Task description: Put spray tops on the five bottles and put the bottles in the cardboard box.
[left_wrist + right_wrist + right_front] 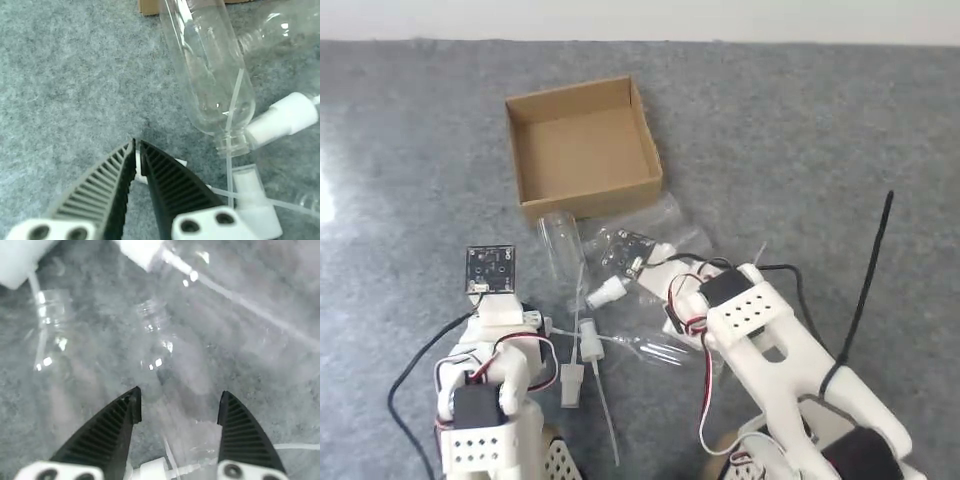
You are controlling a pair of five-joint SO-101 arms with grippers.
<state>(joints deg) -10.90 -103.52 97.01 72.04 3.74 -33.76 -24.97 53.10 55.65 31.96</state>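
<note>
The left gripper (137, 143) has its jaws pressed together on a white piece (139, 170), beside a clear bottle (210, 70) lying on the grey tabletop (60, 75). The right gripper (180, 396) has its jaws spread over a second bottle (167, 357). The cardboard box (590, 196) stands just beyond the loose spray tops (588, 340).

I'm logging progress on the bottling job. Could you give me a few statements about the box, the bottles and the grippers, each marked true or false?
1. The cardboard box has no bottle in it. True.
2. The right gripper is open over a clear bottle that lies on the table. True.
3. The left gripper has its jaws spread wide. False: they are nearly together.
4. The clear bottle under the right gripper has its top on. False: its threaded neck is bare, and a spray top lies loose on the table.
</note>
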